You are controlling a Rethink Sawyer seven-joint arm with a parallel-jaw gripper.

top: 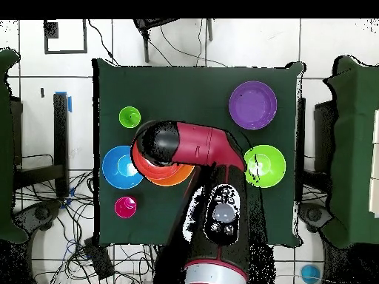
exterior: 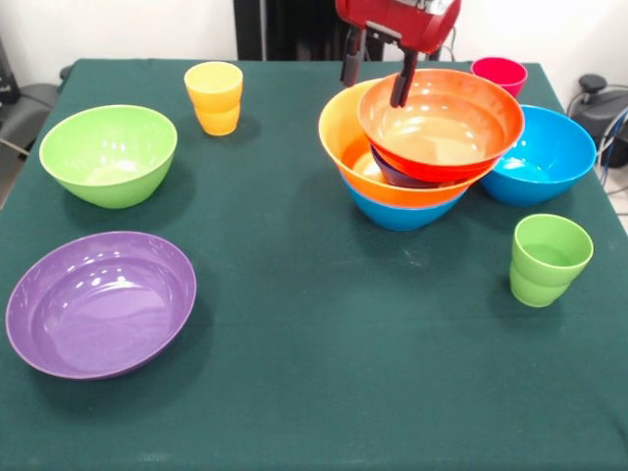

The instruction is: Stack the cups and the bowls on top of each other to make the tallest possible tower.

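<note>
The tower (exterior: 417,157) stands right of the table's centre: a blue bowl (exterior: 402,211) lowest, a yellow-orange bowl (exterior: 339,137) in it, a small dark blue bowl (exterior: 397,172) peeking out, and an orange-red bowl (exterior: 442,123) tilted on top. My gripper (exterior: 376,74) hangs open above the tower's left side, both fingers clear of the bowls. A yellow cup (exterior: 214,96), red-pink cup (exterior: 500,71) and light green cup (exterior: 548,257) stand apart. In the overhead view my arm (top: 185,144) covers the tower and the gripper.
Another blue bowl (exterior: 545,152) touches the tower's right side. A lime green bowl (exterior: 108,152) and a wide purple bowl (exterior: 98,299) sit on the left of the green cloth (exterior: 324,373). Cables lie on the floor (top: 44,214) beside the table.
</note>
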